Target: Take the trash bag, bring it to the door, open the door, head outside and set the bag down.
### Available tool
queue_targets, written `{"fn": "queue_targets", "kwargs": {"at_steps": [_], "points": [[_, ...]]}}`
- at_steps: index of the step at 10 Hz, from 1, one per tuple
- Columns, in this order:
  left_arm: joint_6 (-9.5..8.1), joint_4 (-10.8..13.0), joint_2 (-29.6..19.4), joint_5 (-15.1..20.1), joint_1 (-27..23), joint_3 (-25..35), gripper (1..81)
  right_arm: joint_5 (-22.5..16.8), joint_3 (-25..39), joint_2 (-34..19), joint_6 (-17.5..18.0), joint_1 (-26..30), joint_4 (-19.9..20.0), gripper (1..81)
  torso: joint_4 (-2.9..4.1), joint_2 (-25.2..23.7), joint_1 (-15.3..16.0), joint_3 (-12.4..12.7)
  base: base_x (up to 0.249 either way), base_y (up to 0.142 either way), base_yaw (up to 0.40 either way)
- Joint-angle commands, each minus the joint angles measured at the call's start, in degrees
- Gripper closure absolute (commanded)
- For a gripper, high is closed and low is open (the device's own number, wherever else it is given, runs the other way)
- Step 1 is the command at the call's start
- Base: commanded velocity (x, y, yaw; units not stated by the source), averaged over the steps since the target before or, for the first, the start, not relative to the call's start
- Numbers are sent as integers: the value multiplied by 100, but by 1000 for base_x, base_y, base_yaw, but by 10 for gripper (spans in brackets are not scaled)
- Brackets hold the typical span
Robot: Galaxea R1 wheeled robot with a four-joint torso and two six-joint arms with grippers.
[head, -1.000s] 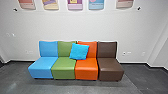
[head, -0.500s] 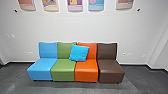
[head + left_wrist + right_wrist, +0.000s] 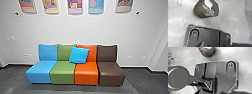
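the trash bag [image 3: 201, 11], dark brown with a pale part, shows in both wrist views against the grey floor [image 3: 178, 18]. whether the left jaws or the right jaws have hold of it, i cannot tell, nor whether either pair is wide or narrow. in the head view, well apart from both jaws and out ahead of them, four seats stand in a row. on the left jaws' side is the blue seat [image 3: 38, 73], then the green seat [image 3: 62, 73], the orange seat [image 3: 86, 75] and, on the right jaws' side, the brown seat [image 3: 111, 75]. a bright blue cushion [image 3: 79, 55] leans, tilted, across the green and orange backrests. five posters [image 3: 75, 6] are on the pale wall [image 3: 75, 30] behind, higher than the seats.
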Motion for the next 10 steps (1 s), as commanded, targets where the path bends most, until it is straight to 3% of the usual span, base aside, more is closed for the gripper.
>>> {"fn": "queue_targets", "kwargs": {"at_steps": [1,5,7,8,10], "points": [[25,-230,-123,665,-709,-236,10,-293,274,-384,54,314,48,10,0,-549,354,-515,0,0,0],[25,-327,-35,753,-990,-421,10,-310,959,-902,115,550,48,10,0,-1318,844,-1237,0,0,0],[25,-336,87,999,-1184,-465,10,-319,1144,-1078,124,647,48,10,0,-1718,1101,-1616,0,0,0],[25,-362,141,1008,-1254,-465,10,-328,1223,-1157,141,709,56,10,0,-1932,1237,-1279,0,0,0],[16,-380,237,1043,-1377,-474,10,-354,1259,-1254,265,831,39,10,0,-2271,1451,-1454,0,0,0]]}}
